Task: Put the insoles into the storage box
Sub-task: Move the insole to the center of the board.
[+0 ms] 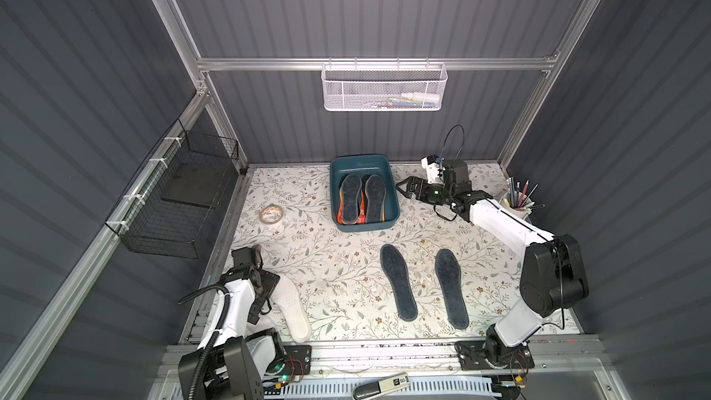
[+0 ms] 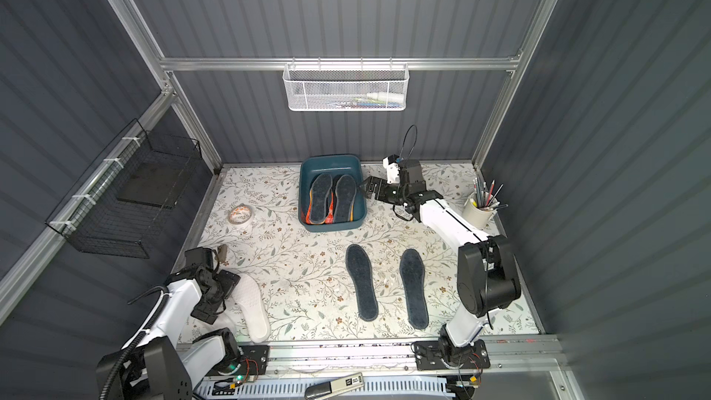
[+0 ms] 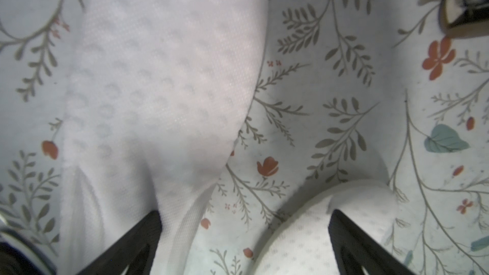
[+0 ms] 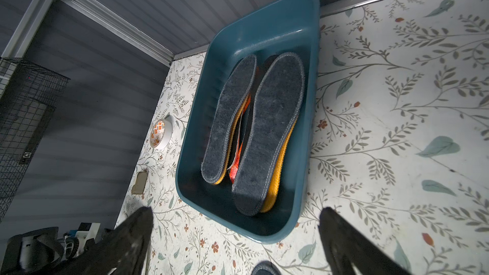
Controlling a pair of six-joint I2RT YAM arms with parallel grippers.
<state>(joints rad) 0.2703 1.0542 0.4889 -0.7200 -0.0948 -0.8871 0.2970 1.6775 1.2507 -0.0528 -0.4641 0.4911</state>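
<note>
At the front left corner of the worktop (image 1: 338, 263), the left gripper (image 3: 246, 215) hangs low with its jaws spread wide and nothing between them. It straddles two pads: one fingertip is over the large white textured insole (image 3: 164, 75), the other over the end of a second white insole (image 3: 312, 239). Only one white pad shows clear of the arm in both top views.

Toward the front right, two dark grey-blue insoles (image 1: 398, 282) lie flat, side by side and apart.

At the middle of the back edge sits the teal storage box (image 1: 358, 166). Two grey felt insoles (image 1: 351, 198) top its stack, with orange-yellow and red-orange insoles (image 4: 277, 181) beneath. The right gripper (image 1: 400, 188), spread and empty, hovers just beside the box's right wall.

I judge the job well along, with four pads left to load.
</note>
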